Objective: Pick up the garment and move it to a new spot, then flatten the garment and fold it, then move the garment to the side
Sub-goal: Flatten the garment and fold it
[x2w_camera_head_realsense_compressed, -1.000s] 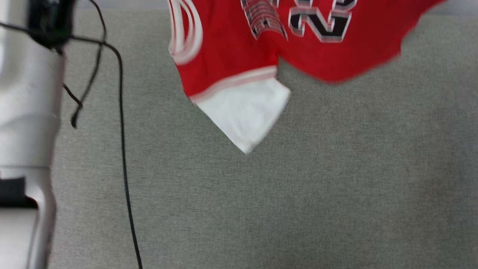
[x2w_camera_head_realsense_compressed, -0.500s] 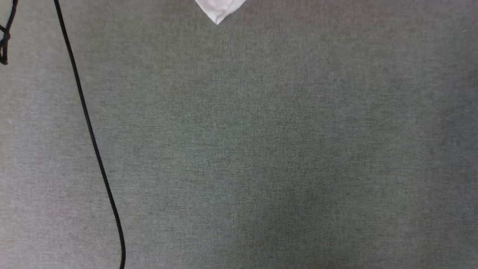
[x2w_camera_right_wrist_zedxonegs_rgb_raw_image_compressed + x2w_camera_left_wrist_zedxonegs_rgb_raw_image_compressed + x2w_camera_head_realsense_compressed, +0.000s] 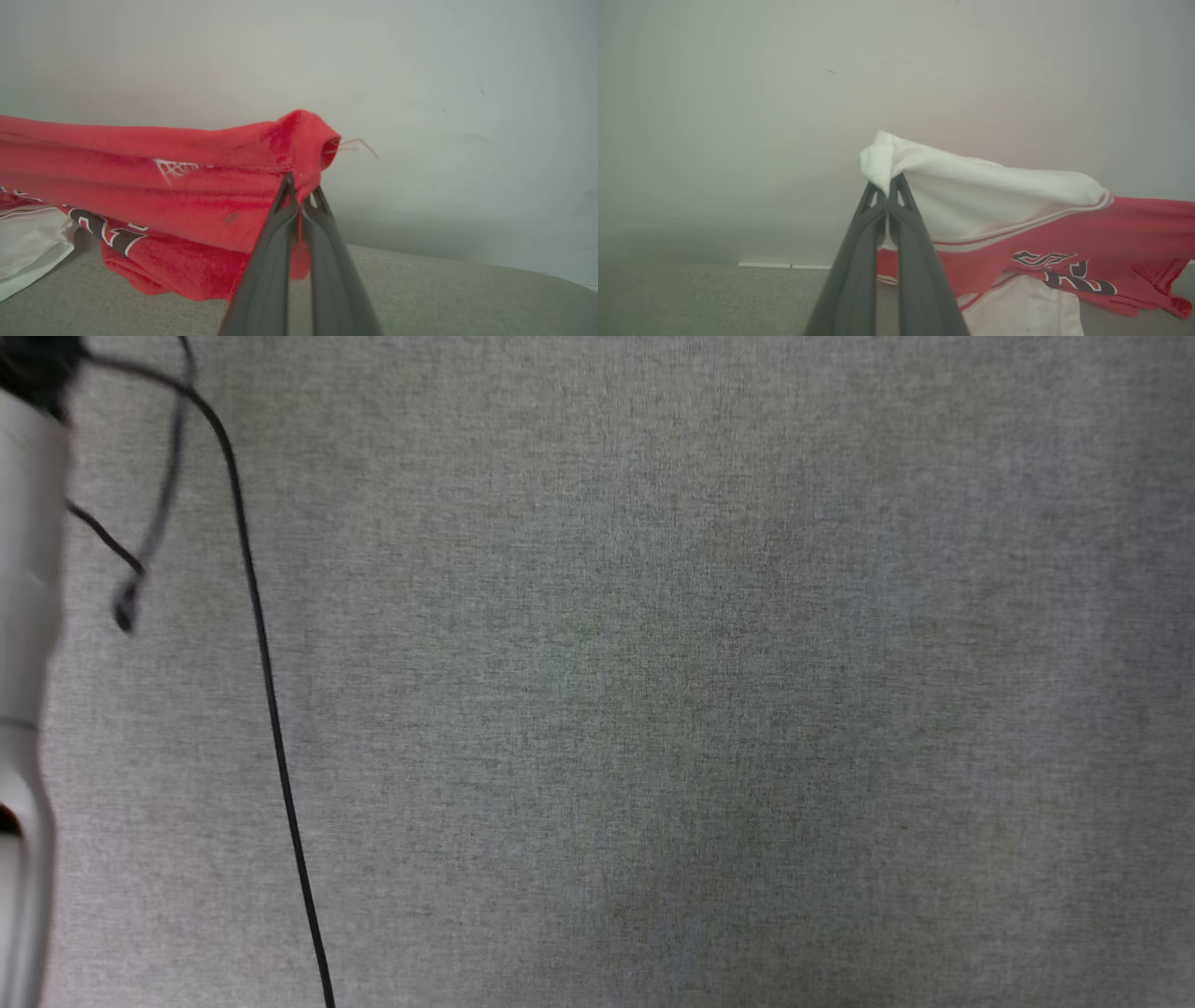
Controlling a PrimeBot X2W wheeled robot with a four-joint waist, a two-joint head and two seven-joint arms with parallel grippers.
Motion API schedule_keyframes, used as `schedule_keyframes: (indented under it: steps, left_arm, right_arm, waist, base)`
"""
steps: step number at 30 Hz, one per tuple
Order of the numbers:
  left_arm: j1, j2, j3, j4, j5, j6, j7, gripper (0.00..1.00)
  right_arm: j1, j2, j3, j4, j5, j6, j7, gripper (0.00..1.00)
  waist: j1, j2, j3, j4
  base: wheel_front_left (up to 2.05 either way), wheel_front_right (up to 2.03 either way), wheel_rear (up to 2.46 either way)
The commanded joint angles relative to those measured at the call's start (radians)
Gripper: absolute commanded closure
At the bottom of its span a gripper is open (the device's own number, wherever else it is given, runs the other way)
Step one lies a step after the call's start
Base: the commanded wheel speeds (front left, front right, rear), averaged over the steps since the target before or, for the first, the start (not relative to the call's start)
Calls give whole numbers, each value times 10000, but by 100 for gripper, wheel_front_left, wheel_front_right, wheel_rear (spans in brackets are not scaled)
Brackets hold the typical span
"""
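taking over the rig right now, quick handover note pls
The left end effector is shut on the white sleeve of the shirt.
The right end effector is shut on a red edge of the shirt.
The shirt is lifted and stretched between the two, its lower folds sagging toward the grey surface.
Done: pickup.
Left: lay it at a new spot, flatten, fold, move aside.
Mind the black cable on the left.

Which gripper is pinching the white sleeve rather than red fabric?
The left gripper: it is shut on the bunched white sleeve of the garment. The right gripper is shut on a red corner of it instead.
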Motion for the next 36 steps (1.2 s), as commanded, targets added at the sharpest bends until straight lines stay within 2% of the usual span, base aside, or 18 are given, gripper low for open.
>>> schedule_keyframes:
  steps: [1, 9, 14, 22, 26, 30, 36]
  left_arm:
    - [329, -19, -80, 38, -158, 19, -86, 100]
    - [3105, -153, -551, -447, -1191, 18, -227, 100]
    - [5081, -192, -123, -1073, -1155, 18, -242, 100]
    - [7806, -600, 249, -1758, -718, 20, -246, 100]
    - [8766, -675, 202, -2048, -735, 53, -249, 100]
    - [9813, -508, 165, -2507, -798, 304, -186, 100]
    - [11757, -175, 191, -3556, -1052, 957, 123, 100]
  right_arm:
    - [370, -6, 28, 125, 73, -18, -102, 100]
    - [3082, -82, 20, 249, 938, -18, -650, 100]
    - [5055, -123, -121, -340, 1405, -19, -792, 100]
    - [8283, -247, -627, -2277, 1971, -21, -512, 100]
    - [9960, 47, -1053, -3472, 2113, -21, -252, 100]
    - [11466, 434, -1409, -4649, 2146, -21, 142, 100]
    - [13415, 1005, -1701, -5952, 2223, -22, 768, 100]
  waist:
    - [-1, 0, -169, 26]
    - [-1, 0, -1236, 236]
    - [-1, 0, -2083, 336]
    - [-1, 0, -3403, 615]
    - [-1, 0, -4035, 762]
    - [-1, 0, -4624, 749]
    - [-1, 0, -5428, 724]
  base:
    - [0, 0, 0]
    - [0, 0, 0]
    - [0, 0, 0]
    - [0, 0, 0]
    - [0, 0, 0]
    - [0, 0, 0]
    - [0, 0, 0]
